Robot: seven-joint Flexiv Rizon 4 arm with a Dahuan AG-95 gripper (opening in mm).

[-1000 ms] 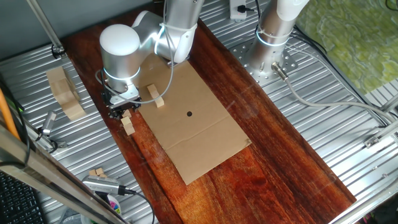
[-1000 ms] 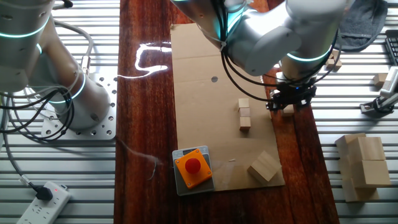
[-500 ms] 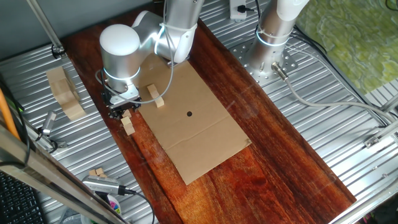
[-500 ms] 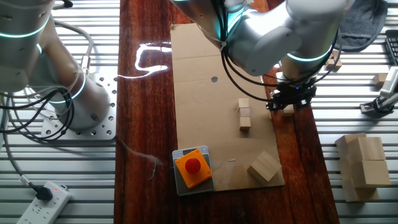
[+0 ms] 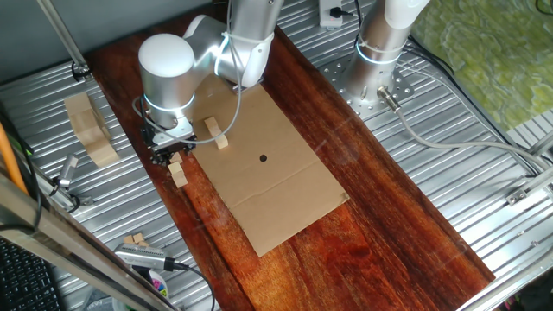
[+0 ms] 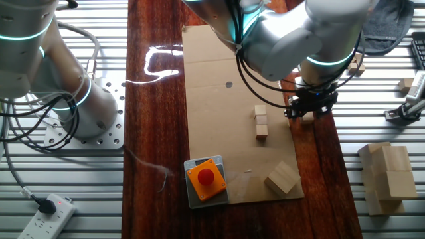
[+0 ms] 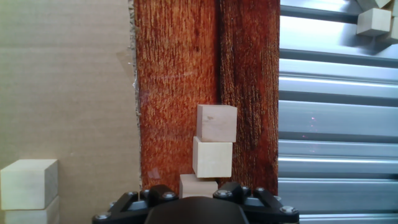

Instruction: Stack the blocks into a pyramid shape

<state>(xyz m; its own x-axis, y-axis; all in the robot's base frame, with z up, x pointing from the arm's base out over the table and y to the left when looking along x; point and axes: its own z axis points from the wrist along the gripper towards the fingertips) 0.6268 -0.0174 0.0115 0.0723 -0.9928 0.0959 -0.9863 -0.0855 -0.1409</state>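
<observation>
Blocks beside the cardboard edge

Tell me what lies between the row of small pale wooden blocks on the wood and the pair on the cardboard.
In the hand view, only bare dark red wood and the cardboard sheet's edge separate the row of small pale wooden blocks from the pair; nothing stands there.

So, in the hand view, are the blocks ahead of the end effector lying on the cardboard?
No, the row of blocks lies on the dark wooden board, right of the cardboard edge.
</observation>
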